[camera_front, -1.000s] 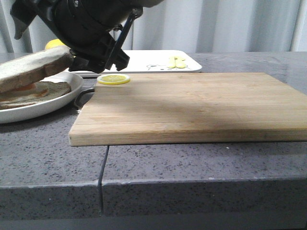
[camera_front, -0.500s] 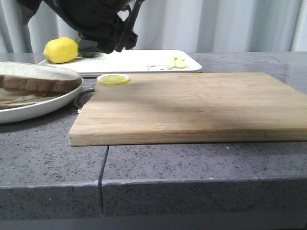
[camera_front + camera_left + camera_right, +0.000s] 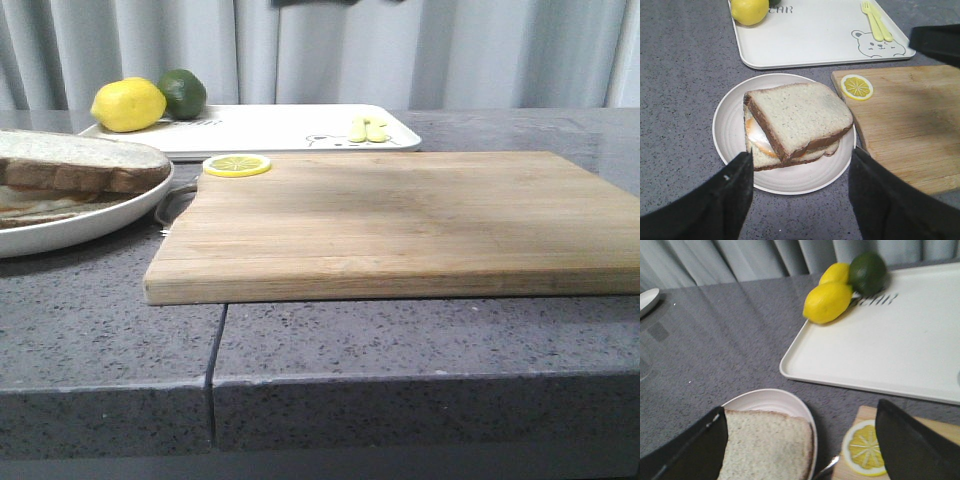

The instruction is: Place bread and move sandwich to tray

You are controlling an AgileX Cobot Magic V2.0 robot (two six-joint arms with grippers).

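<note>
The bread (image 3: 797, 112) lies on top of the sandwich (image 3: 790, 152), its thick brown crust showing, with fried egg (image 3: 757, 137) peeking out underneath. Both rest on the round white plate (image 3: 730, 135), at the left edge in the front view (image 3: 90, 225). The white tray (image 3: 810, 35) lies just beyond the plate. My left gripper (image 3: 802, 152) is open above the plate's near side, holding nothing. My right gripper (image 3: 801, 409) is open too, high over the bread (image 3: 765, 445) and the plate's rim. No fingers show in the front view.
A wooden cutting board (image 3: 400, 220) fills the table's middle, with a lemon slice (image 3: 237, 165) on its far-left corner beside the plate. On the tray sit a lemon (image 3: 128, 104), a lime (image 3: 182, 92) and yellow cutlery (image 3: 367, 129).
The gripper that held the bread tilted over the plate has let it go flat on the sandwich. It then rose out of the front view.
</note>
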